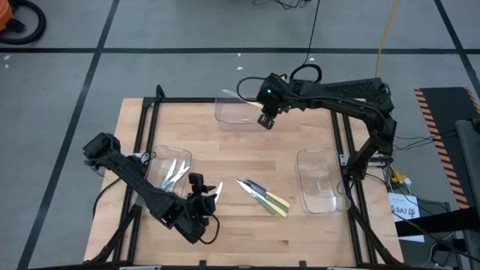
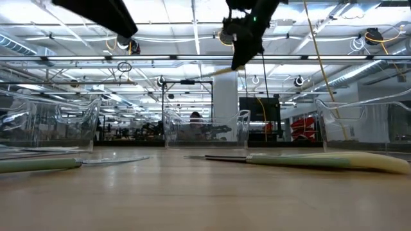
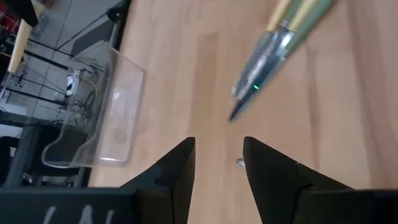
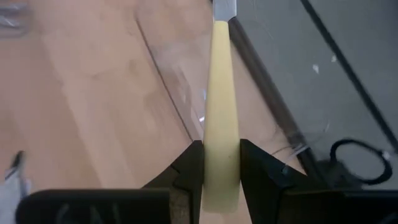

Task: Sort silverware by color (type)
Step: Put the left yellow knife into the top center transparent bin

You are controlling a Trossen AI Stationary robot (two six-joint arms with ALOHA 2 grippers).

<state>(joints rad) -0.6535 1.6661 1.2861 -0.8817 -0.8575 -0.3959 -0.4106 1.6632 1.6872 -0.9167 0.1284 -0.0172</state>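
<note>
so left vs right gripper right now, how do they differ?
The right gripper has its jaws shut on a yellow-handled utensil; the left gripper has its jaws apart with nothing between them.
The right gripper hangs above the clear bin at the table's far edge; the left gripper hangs well above the table at the near side, facing the utensils on the wood.
Both have dark fingers.

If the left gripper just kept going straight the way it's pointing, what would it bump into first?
Probably the bare table just ahead of the open left gripper. The green and yellow utensils lie slightly off to one side, so it may miss them.
</note>
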